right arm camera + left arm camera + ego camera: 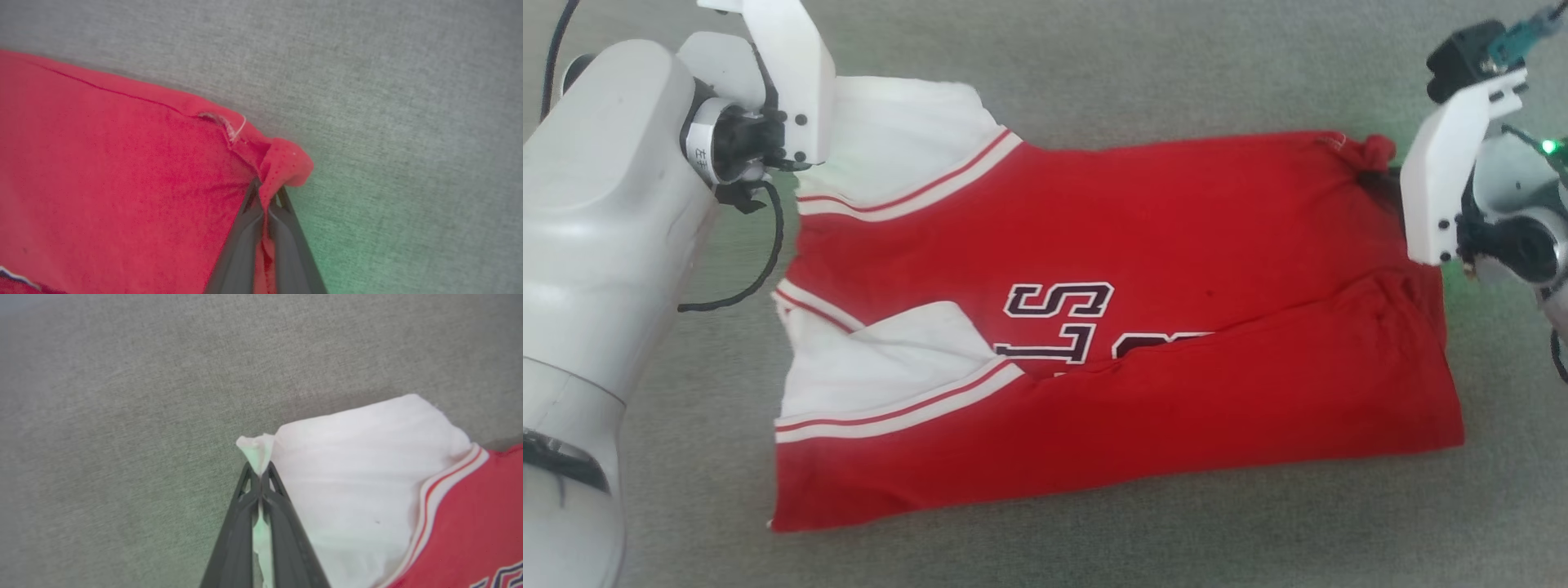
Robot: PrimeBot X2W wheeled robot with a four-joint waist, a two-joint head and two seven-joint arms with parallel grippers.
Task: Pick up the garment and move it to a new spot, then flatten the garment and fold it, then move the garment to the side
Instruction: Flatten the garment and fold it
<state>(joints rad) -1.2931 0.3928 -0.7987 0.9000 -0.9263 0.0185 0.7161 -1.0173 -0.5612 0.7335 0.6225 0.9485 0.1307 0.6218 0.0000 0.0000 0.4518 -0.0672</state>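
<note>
The red garment [1143, 245] lies spread on the grey cloth surface, white sleeves at the left, its near long edge folded up over the black-and-white lettering. In the left wrist view my left gripper [259, 471] is shut on the corner of the far white sleeve [355, 469], a pinch of white cloth sticking out past the fingertips. My right gripper [265, 190] is shut on the garment's far right red corner [286, 163], which bunches over its tips. In the head view both wrists stand at the garment's far corners, the left fingers hidden under the white mount, the right ones showing dark beside theirs.
The grey fabric surface [1143, 65] runs all around the garment. My pale left forearm [596, 212] fills the left side of the head view, with a black cable [768, 261] looping beside the sleeve. A green light glows on the right wrist [1547, 147].
</note>
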